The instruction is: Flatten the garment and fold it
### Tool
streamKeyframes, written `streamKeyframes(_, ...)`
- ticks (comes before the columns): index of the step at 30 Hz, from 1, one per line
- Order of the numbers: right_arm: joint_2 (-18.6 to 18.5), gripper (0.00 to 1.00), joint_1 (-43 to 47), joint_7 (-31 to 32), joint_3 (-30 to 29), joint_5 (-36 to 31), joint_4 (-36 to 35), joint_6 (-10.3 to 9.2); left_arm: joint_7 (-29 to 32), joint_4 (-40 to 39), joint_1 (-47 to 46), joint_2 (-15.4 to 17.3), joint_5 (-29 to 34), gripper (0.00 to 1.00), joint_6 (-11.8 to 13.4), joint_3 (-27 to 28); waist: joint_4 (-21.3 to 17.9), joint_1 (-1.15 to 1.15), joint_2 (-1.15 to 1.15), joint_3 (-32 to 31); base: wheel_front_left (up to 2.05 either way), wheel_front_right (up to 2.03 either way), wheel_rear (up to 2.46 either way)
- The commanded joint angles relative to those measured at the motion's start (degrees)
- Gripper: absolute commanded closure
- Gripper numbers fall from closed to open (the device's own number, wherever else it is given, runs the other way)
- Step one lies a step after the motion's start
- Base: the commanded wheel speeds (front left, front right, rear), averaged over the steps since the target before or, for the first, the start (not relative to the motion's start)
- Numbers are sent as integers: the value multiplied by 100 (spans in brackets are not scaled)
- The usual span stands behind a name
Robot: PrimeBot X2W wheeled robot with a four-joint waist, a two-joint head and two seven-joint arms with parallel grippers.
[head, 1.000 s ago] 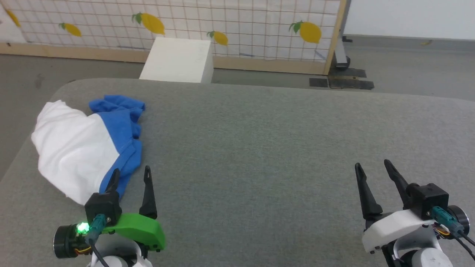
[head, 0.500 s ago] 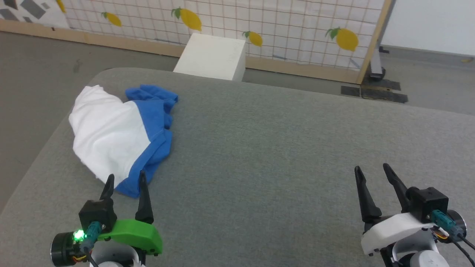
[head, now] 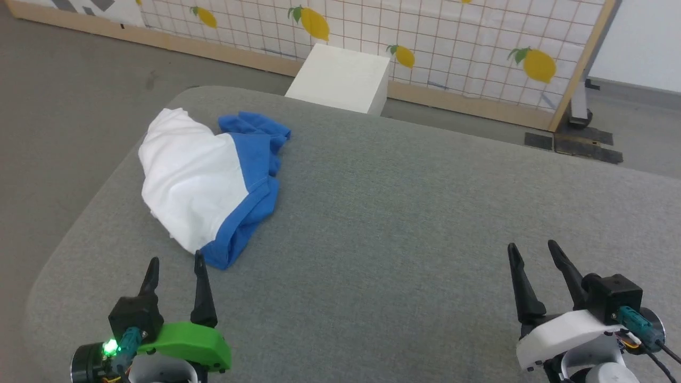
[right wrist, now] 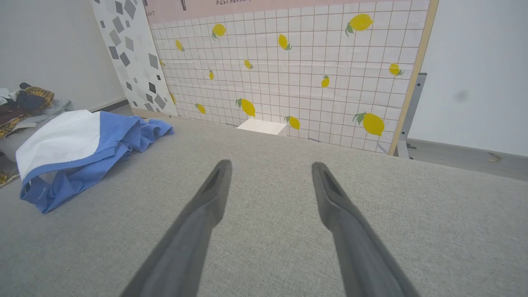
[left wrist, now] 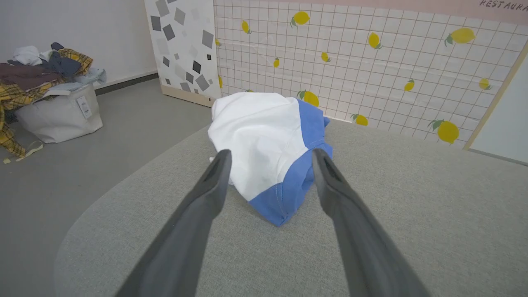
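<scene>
The garment [head: 197,181] lies bunched in a heap at the left of the grey padded table [head: 404,213], white body toward the table's left edge, blue sleeves crumpled on its right and near side. My left gripper [head: 176,259] stands open just short of the heap's near blue hem, touching nothing. The left wrist view has the garment [left wrist: 264,136] straight ahead between the open fingers [left wrist: 214,181]. My right gripper [head: 533,247] is open over bare table at the lower right, far from the garment [right wrist: 74,152], which lies off to its left.
A white box [head: 340,80] stands on the floor behind the table, before a lemon-print grid panel [head: 452,42]. A laundry basket [left wrist: 57,111] heaped with clothes sits on the floor to the left. The table's rounded left edge [head: 80,223] runs near the garment.
The head camera has turned left, shifting the whole picture rightward. The left gripper now sits a little short of the garment's hem instead of overlapping it. Both grippers stay open.
</scene>
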Motion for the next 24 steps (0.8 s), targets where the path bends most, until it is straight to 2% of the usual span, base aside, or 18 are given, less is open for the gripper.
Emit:
streamKeyframes(1,2,0,90,-65,7,62,48,-5,-64,19,106,-11,-109,0,56,3,67,0,0,0,0,0,0)
streamKeyframes(24,3,0,108,-335,-26,295,364,-6,-333,80,262,-15,-338,0,259,-26,613,0,0,19,0,0,0)
